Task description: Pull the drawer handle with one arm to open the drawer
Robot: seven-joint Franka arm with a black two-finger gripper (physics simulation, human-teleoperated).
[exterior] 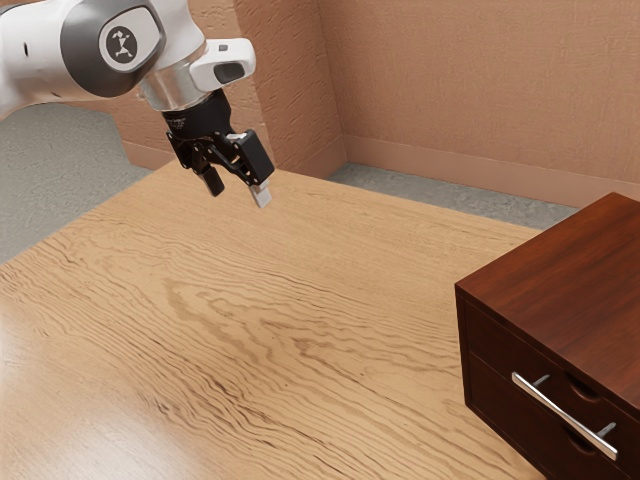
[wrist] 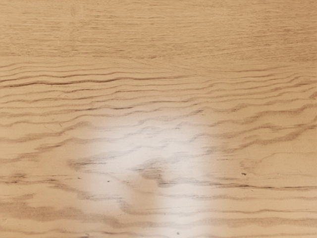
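A dark brown wooden cabinet [exterior: 575, 300] stands at the exterior view's right edge, on the light wooden table [exterior: 250, 330]. Its front has stacked drawers, and a silver bar handle [exterior: 563, 414] slants across the drawer front. My black gripper [exterior: 237, 188] hangs high above the table's far side, at the exterior view's upper left, far from the cabinet. Its fingers stand apart with nothing between them, so it is open. The wrist view looks straight down on bare table wood [wrist: 158, 99] with a pale glare patch.
Terracotta walls [exterior: 450, 70] and a grey floor strip [exterior: 440, 192] lie behind the table. A wide stretch of bare tabletop separates the gripper from the cabinet.
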